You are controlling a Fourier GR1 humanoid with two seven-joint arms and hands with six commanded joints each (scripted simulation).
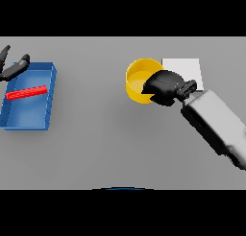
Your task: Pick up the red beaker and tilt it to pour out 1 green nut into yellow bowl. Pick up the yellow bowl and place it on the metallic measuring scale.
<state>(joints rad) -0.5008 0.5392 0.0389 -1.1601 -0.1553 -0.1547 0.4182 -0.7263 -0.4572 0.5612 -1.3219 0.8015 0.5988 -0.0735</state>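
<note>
The yellow bowl (pixel 137 79) is at the middle right of the grey table, just left of the pale square measuring scale (pixel 187 69). My right hand (pixel 166 87) is curled round the bowl's right rim and covers part of the scale's near left corner. Whether the bowl rests on the table or is lifted, I cannot tell. A red elongated object (pixel 26 92), the beaker, lies on its side in the blue tray (pixel 29 117) at the left. My left hand (pixel 12 68) is at the tray's far left corner, fingers relaxed and holding nothing. No green nut shows.
The blue tray takes up the table's left side. My right forearm (pixel 216 124) runs from the lower right up to the bowl.
</note>
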